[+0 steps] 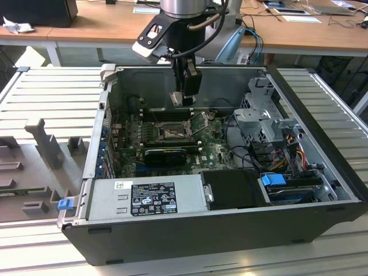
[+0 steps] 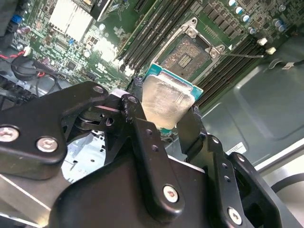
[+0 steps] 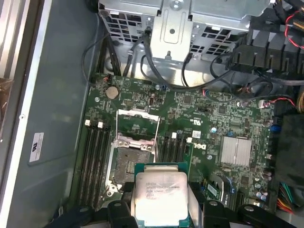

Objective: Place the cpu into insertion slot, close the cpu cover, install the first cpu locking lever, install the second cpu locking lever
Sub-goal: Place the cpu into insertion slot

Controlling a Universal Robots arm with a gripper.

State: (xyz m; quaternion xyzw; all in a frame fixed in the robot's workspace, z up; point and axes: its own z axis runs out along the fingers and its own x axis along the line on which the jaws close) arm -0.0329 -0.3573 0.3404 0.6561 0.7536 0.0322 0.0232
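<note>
Tool (image 2: 165,114): clamped tight on the cpu (image 2: 167,95).
Cpu: between the tool's fingers, above the open insertion slot (image 3: 132,159).

You work in a lab or electronics workshop: an opened computer case (image 1: 190,230) sits on a ribbed metal bench (image 1: 52,95), with wooden desks (image 1: 86,31) behind carrying cables (image 1: 257,39) and papers (image 1: 302,18).

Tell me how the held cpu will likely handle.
The cpu looks stiff: a flat plate, unbent in the gripper. Its smooth metal lid is probably slippery. Gripped only at its edges, it may twist if bumped.
</note>
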